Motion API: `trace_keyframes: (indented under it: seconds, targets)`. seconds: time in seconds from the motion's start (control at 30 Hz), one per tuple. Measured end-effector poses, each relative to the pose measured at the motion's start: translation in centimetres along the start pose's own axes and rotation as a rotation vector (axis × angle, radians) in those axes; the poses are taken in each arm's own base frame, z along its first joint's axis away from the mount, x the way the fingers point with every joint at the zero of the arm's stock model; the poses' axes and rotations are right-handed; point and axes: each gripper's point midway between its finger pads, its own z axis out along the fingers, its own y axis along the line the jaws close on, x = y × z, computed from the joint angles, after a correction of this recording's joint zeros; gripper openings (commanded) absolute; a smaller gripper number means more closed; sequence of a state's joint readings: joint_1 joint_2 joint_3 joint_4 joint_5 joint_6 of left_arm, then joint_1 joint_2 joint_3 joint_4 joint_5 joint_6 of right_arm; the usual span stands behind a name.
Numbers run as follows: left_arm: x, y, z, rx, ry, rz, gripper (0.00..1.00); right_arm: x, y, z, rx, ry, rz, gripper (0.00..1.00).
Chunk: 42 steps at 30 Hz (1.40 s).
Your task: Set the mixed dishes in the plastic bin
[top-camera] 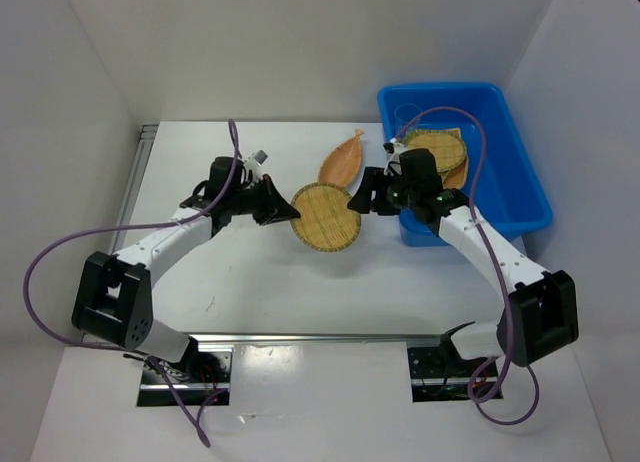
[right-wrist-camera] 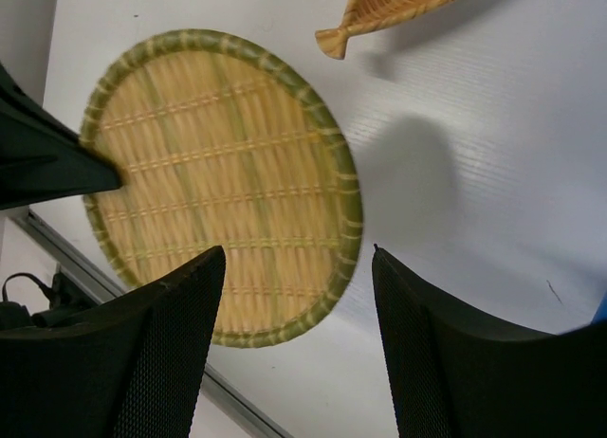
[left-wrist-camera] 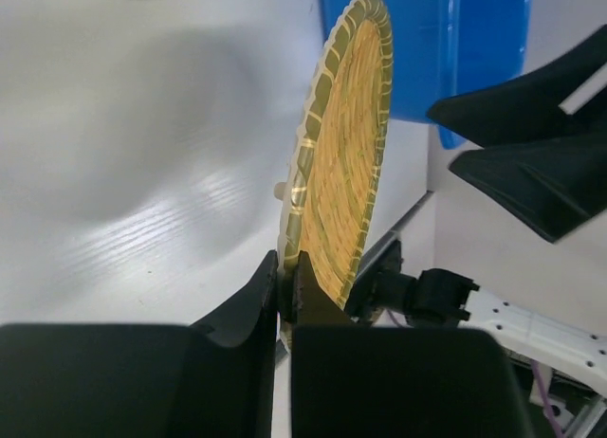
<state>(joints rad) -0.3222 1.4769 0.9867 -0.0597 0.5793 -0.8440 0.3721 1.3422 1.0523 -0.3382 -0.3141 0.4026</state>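
Observation:
My left gripper (top-camera: 288, 209) is shut on the rim of a round woven tray (top-camera: 326, 217) and holds it above the table; the left wrist view shows the tray (left-wrist-camera: 343, 154) edge-on between my fingers. My right gripper (top-camera: 358, 198) is open just right of the tray, its fingers spread over the tray's edge (right-wrist-camera: 223, 173) without touching it. A pointed leaf tray (top-camera: 343, 159) lies on the table behind, its tip in the right wrist view (right-wrist-camera: 379, 11). The blue bin (top-camera: 520, 172) at the right holds woven trays (top-camera: 440, 152) and a clear cup (top-camera: 405, 112).
The table's metal front rail (top-camera: 320, 337) runs below the arms. White walls close the left, back and right. The bin's wall (left-wrist-camera: 417, 40) stands to the right of the held tray.

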Motion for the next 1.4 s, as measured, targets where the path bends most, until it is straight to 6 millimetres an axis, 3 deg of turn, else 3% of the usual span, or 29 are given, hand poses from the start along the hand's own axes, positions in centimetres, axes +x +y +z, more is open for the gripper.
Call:
trace_keyframes:
  seconds: [0.17,0.37,0.47,0.63,0.8,0.87,0.93,1.0,1.03,1.17,1.27,1.4]
  targets:
    - [-1.4,-1.5,-1.7,0.067,-0.036,-0.031,0.00,-0.3,-0.9,0.4,0.003,0.000,0.014,0.69]
    - [-2.4,-3.5,-2.6,0.146,-0.070,-0.029,0.00,-1.1,-0.8,0.7,-0.046,-0.015,0.021,0.53]
    - [-2.2,-3.5,-2.4,0.164,-0.068,-0.046,0.00,-1.6,0.1,0.7,-0.102,-0.023,0.015,0.33]
    - [-2.2,-3.3,-2.0,0.186,-0.056,-0.069,0.00,-1.7,0.7,0.9,-0.179,-0.006,0.046,0.24]
    - [-2.3,-2.1,-0.8,0.178,-0.039,-0.090,0.00,-2.0,0.2,0.9,-0.238,0.023,0.135,0.01]
    - [-2.3,-1.4,-0.3,0.174,-0.025,-0.101,0.00,-2.2,0.3,0.6,-0.260,0.028,0.160,0.01]
    - [-2.2,-1.1,0.1,0.180,-0.013,-0.102,0.19,-2.2,0.2,0.5,-0.262,0.032,0.169,0.01]
    - [-2.1,-0.7,0.6,0.176,-0.003,-0.114,0.28,-2.1,0.2,0.5,-0.273,0.039,0.174,0.01]
    - [-2.1,-0.5,0.8,0.174,0.001,-0.118,0.45,-2.0,0.5,0.4,-0.288,0.046,0.172,0.01]
    - [-2.4,-0.4,1.6,0.176,0.008,-0.120,0.84,-1.4,1.5,0.0,-0.343,0.082,0.162,0.01]
    - [-3.2,-1.2,1.7,0.193,-0.011,-0.099,1.00,-1.3,1.9,-0.2,-0.363,0.095,0.165,0.01]
    - [-4.0,-2.0,1.6,0.210,-0.033,-0.091,1.00,-2.4,1.8,-0.5,-0.369,0.078,0.163,0.01]
